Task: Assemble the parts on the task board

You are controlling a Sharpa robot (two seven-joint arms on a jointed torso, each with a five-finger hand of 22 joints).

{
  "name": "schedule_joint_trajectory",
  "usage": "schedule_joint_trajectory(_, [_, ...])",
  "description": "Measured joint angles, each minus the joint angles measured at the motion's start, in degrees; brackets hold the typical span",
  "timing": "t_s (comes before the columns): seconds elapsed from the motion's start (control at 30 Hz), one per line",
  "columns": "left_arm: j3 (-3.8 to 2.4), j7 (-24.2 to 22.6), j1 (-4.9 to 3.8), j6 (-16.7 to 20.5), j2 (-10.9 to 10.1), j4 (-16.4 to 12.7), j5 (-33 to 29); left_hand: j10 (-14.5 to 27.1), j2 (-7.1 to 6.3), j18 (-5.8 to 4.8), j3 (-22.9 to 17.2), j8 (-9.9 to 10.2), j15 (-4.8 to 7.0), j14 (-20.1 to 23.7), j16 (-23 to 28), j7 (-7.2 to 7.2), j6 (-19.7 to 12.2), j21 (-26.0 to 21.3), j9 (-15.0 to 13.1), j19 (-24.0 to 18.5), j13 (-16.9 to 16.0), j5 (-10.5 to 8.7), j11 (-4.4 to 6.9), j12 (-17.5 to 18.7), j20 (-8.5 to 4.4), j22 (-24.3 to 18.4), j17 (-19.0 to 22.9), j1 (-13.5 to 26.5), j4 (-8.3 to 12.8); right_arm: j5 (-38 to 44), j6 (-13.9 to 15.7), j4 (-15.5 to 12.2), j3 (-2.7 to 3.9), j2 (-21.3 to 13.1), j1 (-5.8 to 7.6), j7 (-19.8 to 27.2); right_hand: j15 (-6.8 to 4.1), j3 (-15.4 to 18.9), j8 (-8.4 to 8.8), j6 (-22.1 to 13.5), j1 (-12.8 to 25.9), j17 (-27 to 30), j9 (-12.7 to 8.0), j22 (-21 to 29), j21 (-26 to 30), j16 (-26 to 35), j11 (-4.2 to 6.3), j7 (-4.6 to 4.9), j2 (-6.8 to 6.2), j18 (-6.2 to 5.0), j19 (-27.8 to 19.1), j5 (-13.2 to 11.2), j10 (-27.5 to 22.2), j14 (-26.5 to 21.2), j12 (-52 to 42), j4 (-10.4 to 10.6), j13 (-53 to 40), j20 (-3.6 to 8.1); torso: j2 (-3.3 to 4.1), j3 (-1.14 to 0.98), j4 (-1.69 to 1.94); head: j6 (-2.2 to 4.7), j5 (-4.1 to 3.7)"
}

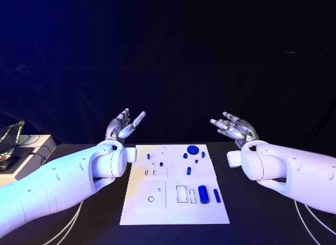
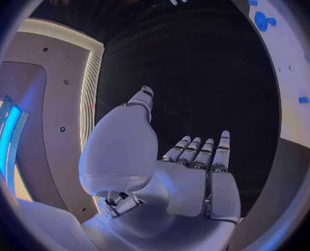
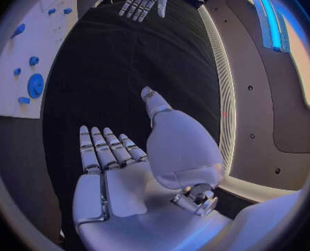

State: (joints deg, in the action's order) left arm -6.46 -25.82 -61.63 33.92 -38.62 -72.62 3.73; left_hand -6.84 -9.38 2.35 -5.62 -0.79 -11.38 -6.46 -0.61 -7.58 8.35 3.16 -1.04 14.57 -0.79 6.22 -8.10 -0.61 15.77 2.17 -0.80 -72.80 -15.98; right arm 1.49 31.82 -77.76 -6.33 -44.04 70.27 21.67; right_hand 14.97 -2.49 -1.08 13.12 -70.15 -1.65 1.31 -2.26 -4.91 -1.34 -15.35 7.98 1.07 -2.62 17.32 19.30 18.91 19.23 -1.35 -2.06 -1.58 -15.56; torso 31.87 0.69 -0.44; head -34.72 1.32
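Observation:
The white task board (image 1: 142, 209) lies in the middle of the black table. On it are several blue parts: a round disc (image 1: 192, 149) near the far edge, a thick cylinder (image 1: 203, 194) and a thin peg (image 1: 216, 195) near the front right. My left hand (image 1: 124, 124) is raised beyond the board's far left corner, fingers spread and holding nothing. My right hand (image 1: 234, 128) is raised past the far right corner, also empty with fingers apart. The left wrist view shows my left hand (image 2: 190, 173) with an empty palm, and the right wrist view shows my right hand (image 3: 127, 167) likewise, with the board (image 3: 15, 56) to the side.
A white box (image 1: 28, 148) with a dark tool and a clear object stands off the table's left side. Thin white cables (image 1: 69, 224) run along the table on both sides of the board. Black table surface surrounds the board.

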Motion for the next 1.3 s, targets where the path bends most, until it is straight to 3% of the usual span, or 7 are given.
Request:
schedule_joint_trajectory(0.3, [-0.46, 1.3, -0.14, -4.5, 0.5, 1.6, 2.0, -2.6, 0.68, 1.15, -0.3, -0.3, -1.63, -5.4, -0.7, -0.08, 2.3, 1.0, -0.2, 1.6, -0.3, 0.33, -2.44, -0.3, 0.70, 0.3, -0.5, -3.2, -0.8, 3.6, -7.2, 3.9, -1.18, 0.3, 1.84, -3.3, -0.39, -0.1, -0.24, 3.1, -3.5, -0.3, 0.2, -0.4, -1.8, -0.6, 0.26, 0.19, 0.96, -0.93, 4.7, 0.0, 4.4, 5.4, -0.2, -1.8, -0.3, 0.11, 0.04, 0.02, 0.01, -0.40, 0.10])
schedule_joint_trajectory(0.5, [-0.39, 2.0, -0.02, -6.7, -0.2, 1.7, 3.0, -21.0, 5.04, 4.42, 0.0, -1.3, -1.79, -26.0, -2.1, -0.98, 15.4, 7.9, -1.0, 19.4, -1.3, 0.33, -5.34, -1.6, 0.28, 2.5, -1.7, -2.9, 2.3, 13.6, -7.8, 6.0, -1.21, 0.0, 1.54, -2.2, -2.69, -1.4, -1.08, 13.9, -7.1, -1.1, 0.8, -1.5, -6.2, -1.3, 2.11, 0.86, 1.03, -2.68, 17.1, 0.0, 17.7, 22.1, -0.9, -4.4, -0.9, 1.85, 0.11, -0.01, 0.10, -1.40, 0.14])
schedule_joint_trajectory(0.67, [-0.38, 2.4, 0.51, -8.4, -1.1, 1.2, 4.3, -48.2, 8.22, 7.35, 2.5, -2.0, 2.35, -52.7, -3.4, -2.83, 33.1, 14.3, -1.8, 34.5, -2.4, 0.14, -2.38, -2.5, -2.04, 4.0, -3.3, -3.6, 7.1, 23.2, -7.8, 7.0, -1.19, 0.6, 1.30, -1.8, -5.84, -3.6, -1.56, 26.9, -8.1, -1.6, 1.5, -2.3, -9.6, -2.3, 4.45, 2.36, 0.72, -2.68, 26.2, -0.6, 31.3, 36.7, -1.3, -6.8, -1.3, 4.67, 0.10, -0.01, 0.12, -1.79, -0.05])
schedule_joint_trajectory(0.87, [-0.32, 2.5, 1.91, -10.3, -3.5, -1.6, 6.8, -60.1, 10.04, 7.85, 2.7, -3.0, 7.60, -69.2, -6.5, -2.28, 49.8, 21.1, -2.6, 45.9, -2.6, 0.14, 1.45, -2.7, -7.36, 6.6, -7.1, -5.8, 9.8, 36.6, -7.3, 7.4, -1.17, 1.1, 0.80, -2.3, -9.40, -6.0, -2.00, 38.0, -8.8, -2.1, 1.9, -3.4, -13.3, -3.0, 6.62, 3.78, 0.09, -2.68, 33.9, -1.3, 40.4, 49.6, -1.6, -8.3, -1.5, 8.45, 0.49, 0.13, 0.26, -2.14, -0.55])
schedule_joint_trajectory(0.97, [-0.35, 2.5, 2.20, -11.6, -5.1, -3.4, 8.0, -63.8, 9.96, 7.84, 2.4, -3.0, 9.95, -76.1, -9.3, -1.51, 52.8, 25.2, -2.8, 50.1, -2.6, 0.14, 2.88, -2.7, -10.28, 8.6, -10.3, -6.5, 10.1, 43.3, -6.4, 7.5, -1.12, 1.5, 0.72, -3.0, -10.83, -6.4, -2.00, 40.5, -8.3, -2.7, 2.1, -4.2, -15.2, -3.8, 7.39, 3.46, -0.61, -2.67, 37.1, -1.3, 42.8, 54.5, -1.6, -8.8, -1.6, 10.03, 1.08, 0.27, 0.46, -1.97, -0.83])
schedule_joint_trajectory(1.13, [-0.91, 2.5, 2.42, -13.4, -7.8, -7.4, 9.5, -67.1, 9.21, 4.38, 1.4, -3.0, 11.96, -77.0, -20.5, -0.82, 54.0, 35.5, -2.8, 49.8, -2.7, 0.14, 4.41, -2.7, -15.14, 15.5, -23.1, -7.5, 10.9, 52.2, -5.0, 8.3, -0.95, 2.1, 0.84, -4.8, -13.55, -5.7, -2.23, 44.3, -7.8, -6.9, 2.2, -7.4, -21.4, -10.2, 8.86, 2.41, -2.34, -2.68, 43.5, -1.3, 46.8, 61.7, -1.6, -8.7, -1.6, 13.35, 2.23, 0.62, 0.97, -1.90, -1.53])
schedule_joint_trajectory(1.3, [-1.73, 2.6, 2.45, -14.7, -10.2, -11.7, 10.5, -67.1, 8.95, 3.80, 0.0, -3.0, 11.77, -71.4, -28.2, -0.79, 54.0, 43.0, -2.8, 44.2, -2.7, 0.14, 4.43, -2.7, -15.89, 21.1, -32.4, -7.7, 11.1, 57.9, -4.8, 10.0, -0.79, 3.5, 1.47, -7.8, -15.19, -4.4, -2.23, 46.1, -6.9, -15.0, 2.3, -11.9, -28.7, -21.3, 9.94, 1.66, -3.27, -2.68, 47.5, -1.2, 48.2, 64.4, -1.6, -8.1, -1.8, 15.99, 3.69, 1.02, 1.69, -1.71, -2.15])
